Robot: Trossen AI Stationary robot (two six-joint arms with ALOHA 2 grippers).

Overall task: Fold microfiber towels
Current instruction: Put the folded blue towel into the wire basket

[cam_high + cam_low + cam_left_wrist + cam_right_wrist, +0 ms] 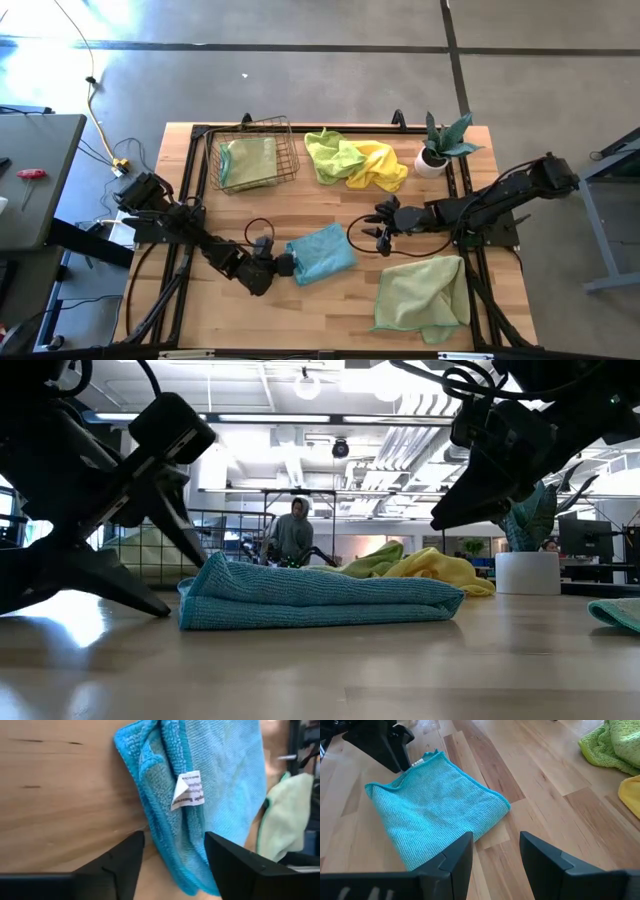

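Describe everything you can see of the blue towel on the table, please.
The blue towel is a teal, ribbed microfiber cloth, folded into a flat stack of layers with a small white label at one edge. It lies on the wooden table, near the middle. The left gripper is at its label edge, jaws open on either side of that edge. The right gripper hovers apart, open, not touching it.

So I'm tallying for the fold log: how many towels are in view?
5: a sage one in the wire basket, a lime towel touching a yellow towel behind, a folded teal towel mid-table, a pale green towel front right. More may hide underneath.
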